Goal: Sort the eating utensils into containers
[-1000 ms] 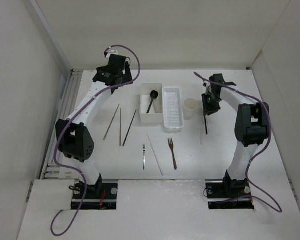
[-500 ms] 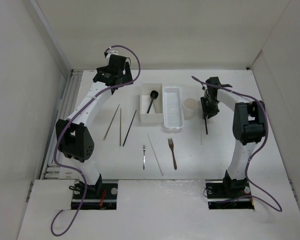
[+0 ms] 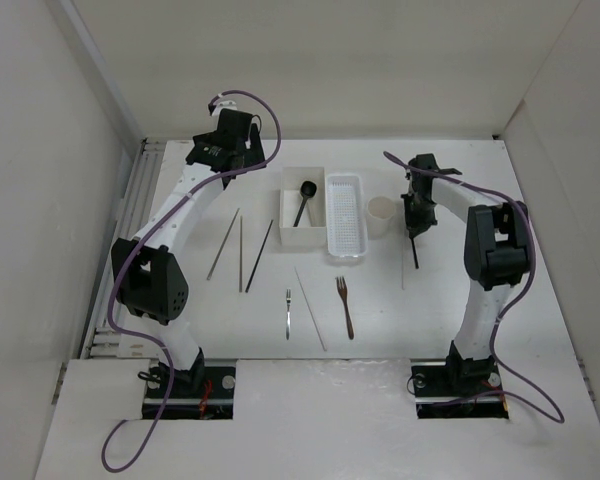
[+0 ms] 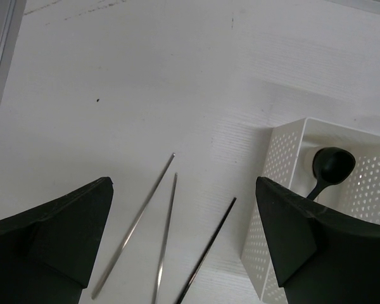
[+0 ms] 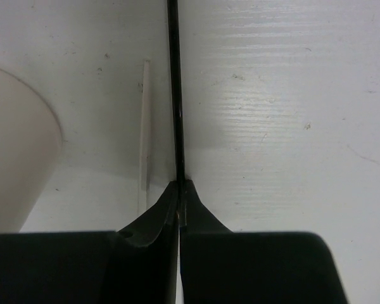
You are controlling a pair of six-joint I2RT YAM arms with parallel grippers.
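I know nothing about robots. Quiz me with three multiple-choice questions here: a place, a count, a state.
1. Where is the black spoon? A in the square box; B in the cup; C in the basket.
2. How many forks lie on the table? A one; B two; C four.
3. The right tool is: A wide open; B shut on a dark chopstick; C holding a fork.
Answers: 1 A, it shows inside the box walls. 2 B, one silver fork, one brown fork. 3 B, its fingers pinch the chopstick.
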